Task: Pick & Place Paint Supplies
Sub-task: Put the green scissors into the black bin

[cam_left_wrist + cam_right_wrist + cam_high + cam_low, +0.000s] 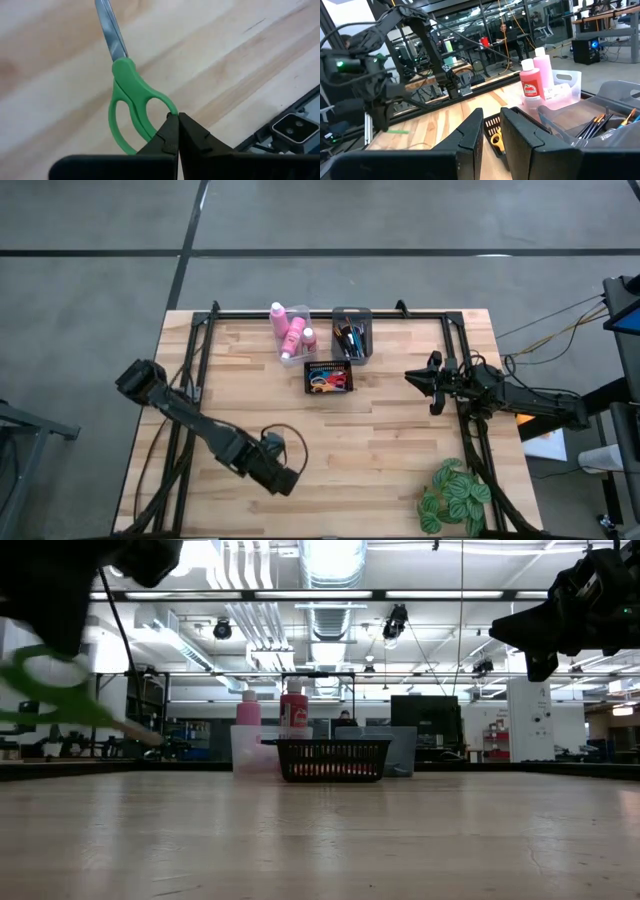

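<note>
Green-handled scissors (132, 85) with steel blades hang over the bare wood near the table's front left, and my left gripper (177, 116) is shut on them. In the low view the scissors (45, 690) hang clear above the tabletop. From above, my left gripper (285, 480) hides them. My right gripper (420, 380) waits level at the right side. Its fingers (491, 135) stand a narrow gap apart with nothing between them. Pink bottles (290, 330) stand in a clear bin at the far edge. Beside it, brushes (351, 335) lie in another bin. My left gripper pinches the rim of one green handle loop (170, 109) between its two fingers. The fingers come from above, pointing steeply down. The scissors are lifted clear of the table and hang tilted, with the blades (111, 35) reaching away from the fingers.
A black basket (329, 378) holding scissors with coloured handles sits in front of the two bins. A green leafy plant (455, 495) stands at the near right corner. A black frame (330, 312) runs along the far edge. Bare wood lies across the table's middle and front.
</note>
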